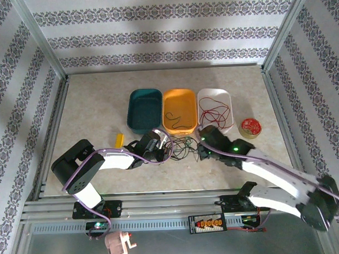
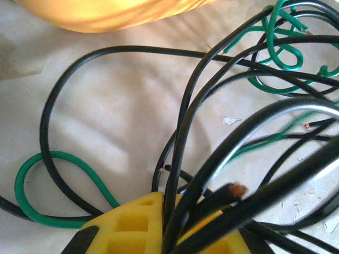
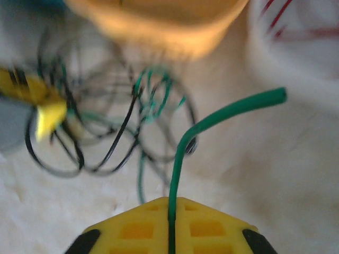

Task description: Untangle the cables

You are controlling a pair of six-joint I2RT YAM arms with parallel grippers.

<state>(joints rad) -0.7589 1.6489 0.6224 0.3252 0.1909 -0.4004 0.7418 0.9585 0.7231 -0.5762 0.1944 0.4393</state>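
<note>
Cables [image 1: 184, 144]: loose knot of thin black + green wire on the table [image 1: 91, 107], between the 2 grippers, just in front of the orange tray [image 1: 182, 100].

Nearest, right gripper [image 3: 172, 225]: jaws clenched on one green wire [image 3: 233, 109]. It rises from the seam betw. the pads, then bends off right to a free end.

Left gripper [image 2: 164, 217]: jaws clamped on a bunch of black wires [image 2: 174, 174], several strands fanning up out of the gap. A green loop [image 2: 19, 188] lies on the table just beside it.

Handling, my read: v. light, thin, springy. They hold their curl, so loops will prob. snag on each other rather than slide free. Insulation looks smooth and could slip in a shallow pinch, so take it deep betw. the pads. Best hold: one strand only, near a free end, away from the crossings. Left's multi-strand grip will likely drag the whole clump. Pull slow, low, apart.

Farther back: a black strand [image 1: 173, 115] lies in the orange tray and red wires [image 1: 213, 110] in the white tray [image 1: 214, 91]. Teal tray [image 1: 144, 108] sits at the left of the row.
</note>
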